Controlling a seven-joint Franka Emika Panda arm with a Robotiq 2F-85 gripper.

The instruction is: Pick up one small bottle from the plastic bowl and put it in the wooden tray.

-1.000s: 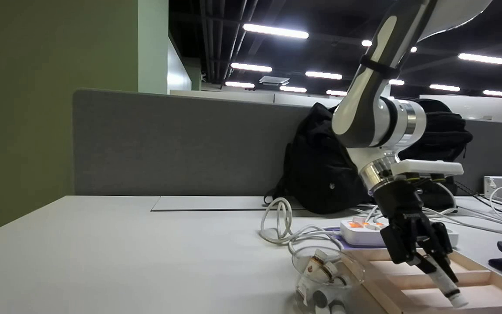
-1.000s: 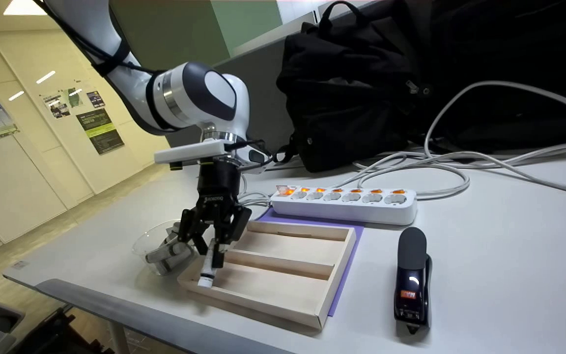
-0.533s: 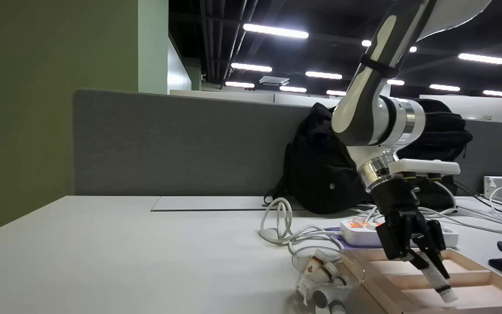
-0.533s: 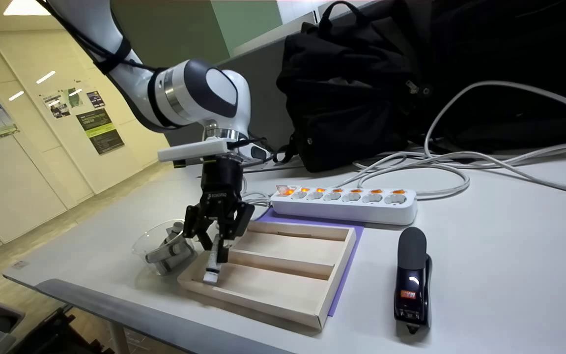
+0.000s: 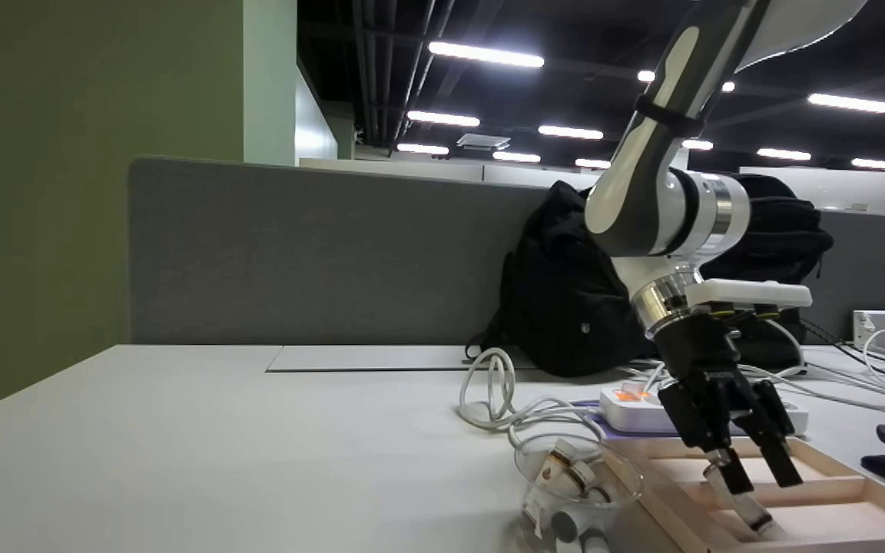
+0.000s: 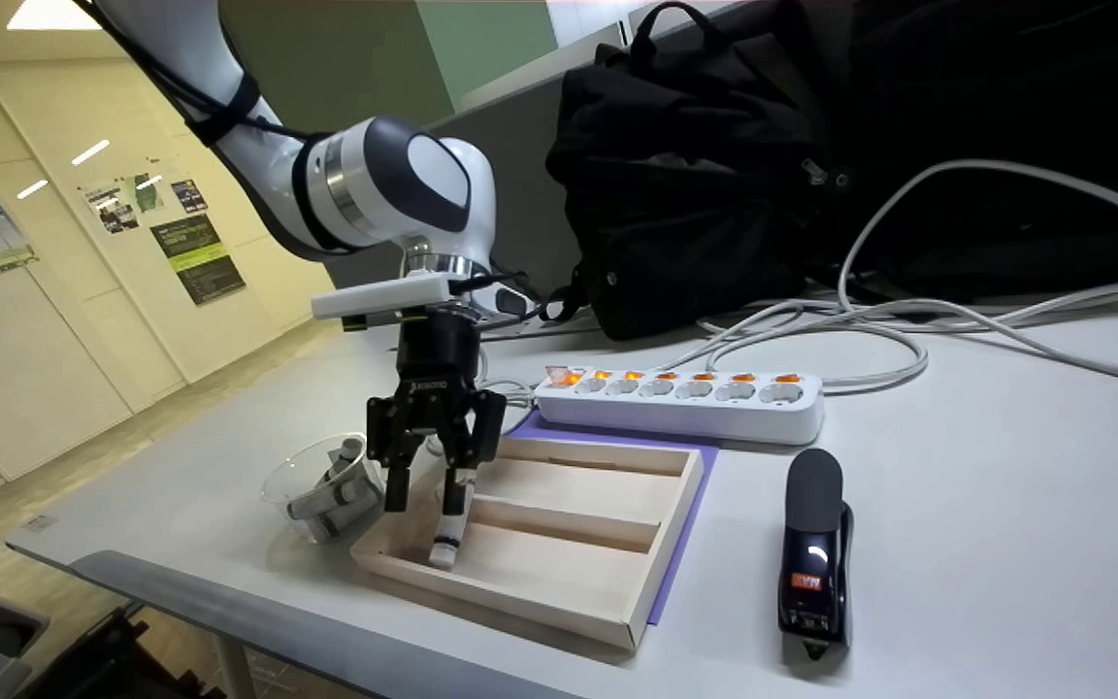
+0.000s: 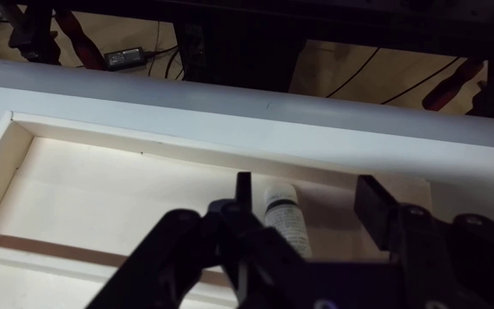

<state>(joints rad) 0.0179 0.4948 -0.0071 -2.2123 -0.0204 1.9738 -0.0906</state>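
The glossy, rounded white arm (image 6: 278,180) has a dark grey cap (image 6: 384,163) with a white oval inset (image 6: 438,172) and a black strap (image 6: 226,114) over a thin black cable (image 6: 278,131). A silver metal collar (image 5: 664,299) meets a matte black cylindrical housing (image 6: 438,347) lettered ROBOTIQ in white. The black jaws are angular and jointed, with round screw heads (image 7: 474,219) and flat rectangular fingertips (image 7: 375,212).

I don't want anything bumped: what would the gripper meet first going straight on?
Most likely the wooden tray, though the small bottle shows between the fingers of the open gripper in the wrist view and might be brushed first; depth is unclear.
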